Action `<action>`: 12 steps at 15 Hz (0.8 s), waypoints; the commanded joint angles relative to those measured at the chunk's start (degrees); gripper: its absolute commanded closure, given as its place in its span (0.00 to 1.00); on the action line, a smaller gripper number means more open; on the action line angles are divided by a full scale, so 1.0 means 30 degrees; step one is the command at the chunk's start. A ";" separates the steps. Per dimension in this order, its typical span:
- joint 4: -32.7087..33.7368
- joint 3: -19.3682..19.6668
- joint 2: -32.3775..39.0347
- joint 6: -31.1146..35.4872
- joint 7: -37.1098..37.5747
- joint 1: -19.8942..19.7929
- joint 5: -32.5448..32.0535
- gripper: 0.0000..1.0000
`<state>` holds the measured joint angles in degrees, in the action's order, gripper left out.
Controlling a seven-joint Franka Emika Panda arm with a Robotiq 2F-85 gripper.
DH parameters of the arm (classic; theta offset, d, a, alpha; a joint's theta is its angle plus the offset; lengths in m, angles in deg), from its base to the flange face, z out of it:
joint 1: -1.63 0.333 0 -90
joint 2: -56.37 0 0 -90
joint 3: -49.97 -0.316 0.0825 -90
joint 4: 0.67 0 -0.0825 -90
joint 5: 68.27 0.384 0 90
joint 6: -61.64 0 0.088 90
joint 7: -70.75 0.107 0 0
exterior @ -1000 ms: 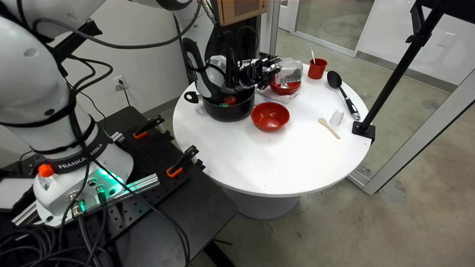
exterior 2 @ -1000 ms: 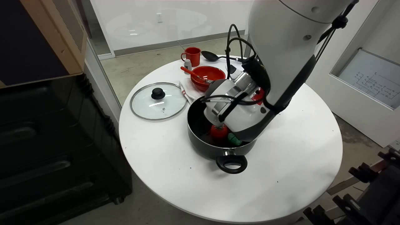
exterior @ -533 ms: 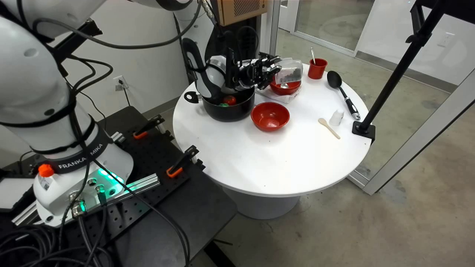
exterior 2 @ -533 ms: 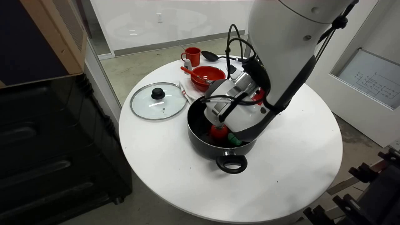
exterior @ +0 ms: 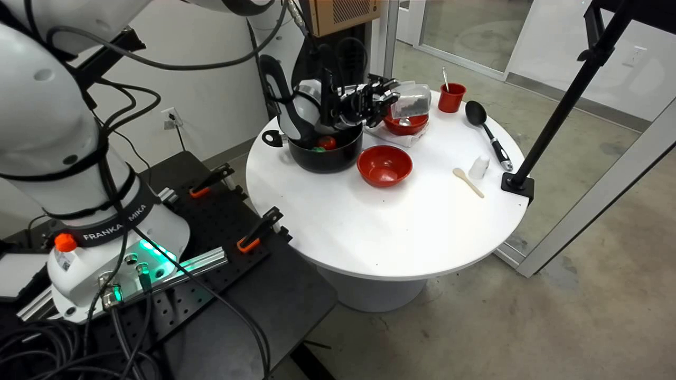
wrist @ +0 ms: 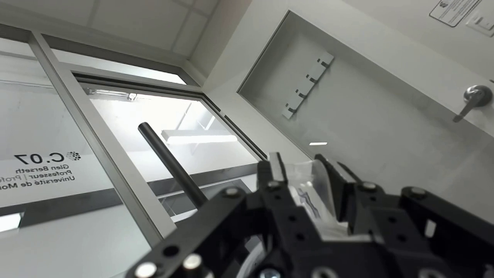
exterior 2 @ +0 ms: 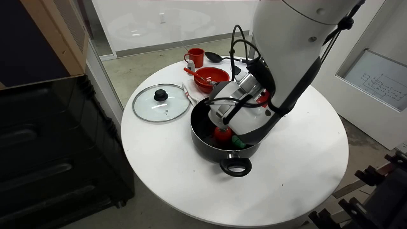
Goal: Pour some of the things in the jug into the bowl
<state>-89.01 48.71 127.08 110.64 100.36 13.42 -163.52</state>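
My gripper (exterior: 395,92) pinches the jug (exterior: 413,101) aloft, seen against a red bowl (exterior: 417,128) toward the far edge of the table (exterior: 380,227) in an exterior view; tilt hard to read. I judge the pour step in hand, outflow unclear. Next: centre it over the bowl, roll slowly.

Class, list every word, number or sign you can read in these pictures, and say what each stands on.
"FRANKA": on the robot's black band.
"MIKA": same band; the spot just before it is covered.
"C.07": on the glass, mirrored.
"Glen Berseth": same glass, mirrored.
"Professeur |": same glass, mirrored; next word cut off.
"Université de Mo": same glass, mirrored, then cut off.
Too small to read: handwriting on the panel; the wall sign.
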 commanded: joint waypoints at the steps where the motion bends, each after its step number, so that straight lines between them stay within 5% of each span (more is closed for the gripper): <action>1: 0.0585 0.0194 0.0568 -0.0712 -0.0038 0.0093 -0.0373 0.93; 12: 0.0506 0.0223 0.0641 -0.0967 -0.0011 0.0028 -0.0390 0.93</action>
<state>-89.00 49.08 127.71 109.46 100.36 13.41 -163.63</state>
